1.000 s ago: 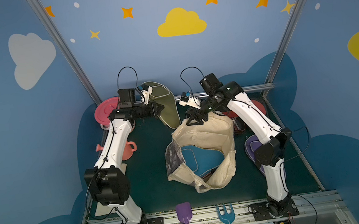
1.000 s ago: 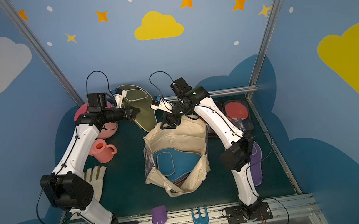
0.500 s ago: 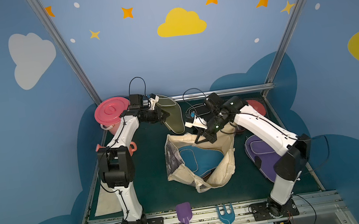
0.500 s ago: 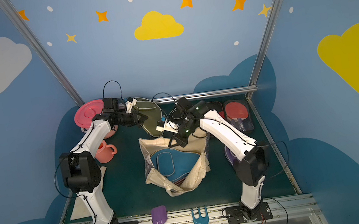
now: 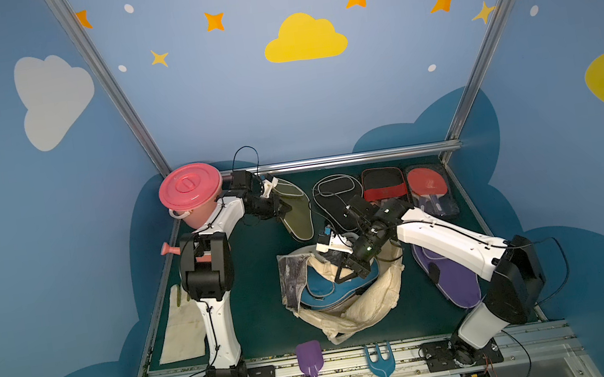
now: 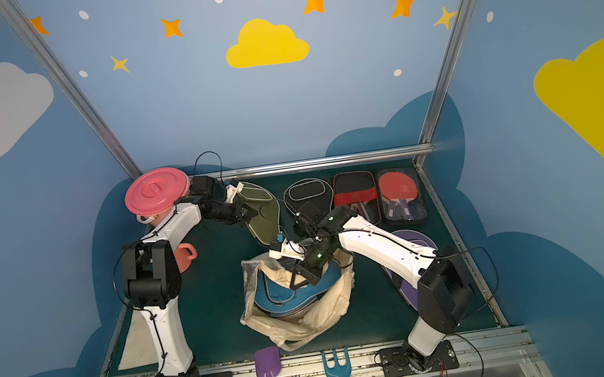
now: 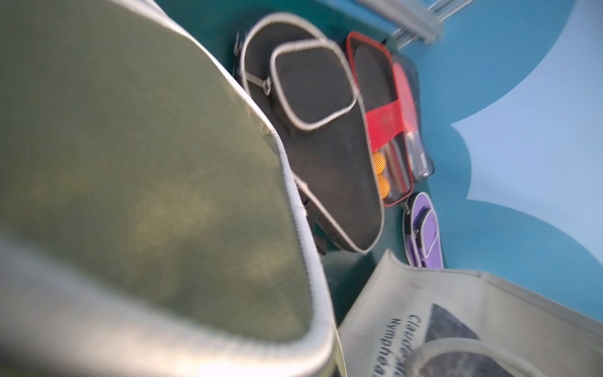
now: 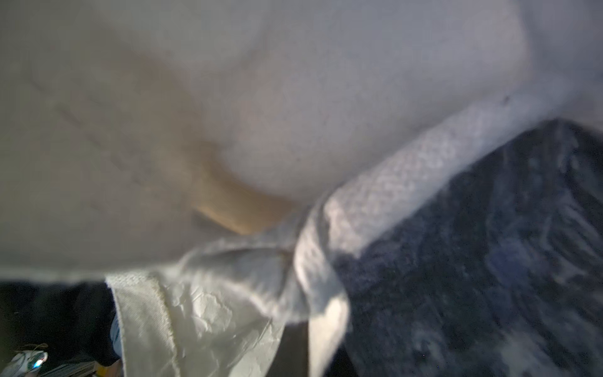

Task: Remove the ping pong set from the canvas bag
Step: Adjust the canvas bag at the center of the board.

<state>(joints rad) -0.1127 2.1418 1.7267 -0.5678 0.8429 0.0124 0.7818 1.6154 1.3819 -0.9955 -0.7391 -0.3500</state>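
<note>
The dark green table mat [image 5: 257, 284] is bounded by a metal rail [image 5: 340, 160] at the far edge. At the middle of the mat is set the large floppy cream canvas bag [image 5: 365, 305], with its mouth gaping upward and its grey-purple printed side turned left. A blue paddle-shaped fabric case [image 5: 323, 290] is seen inside it.

A row is formed along the far edge. From left to right it holds:
- an olive paddle-shaped case [image 5: 298, 214]
- a black paddle-shaped case with pale piping [image 5: 333, 193]
- a dark flat pack with a red band [image 5: 383, 184]
- a dark flat pack showing a red paddle [image 5: 428, 187], close to the right edge

A purple paddle-shaped case [image 5: 457, 280] is laid right of the bag and is partly covered by the right arm. Bare mat is left between the bag and the left arm, and in a narrow strip at the near edge.

The left gripper [image 5: 281, 208] is pressed together on the olive case. The right gripper [image 5: 344, 273] is placed in the bag's mouth above the blue case, with its jaws pressed together. In the right wrist view only bunched canvas and a cream strap [image 8: 408, 163] are shown, so it cannot be told whether cloth is pinched.

A pink lidded bucket [image 5: 190, 187] is set at the far left corner.
</note>
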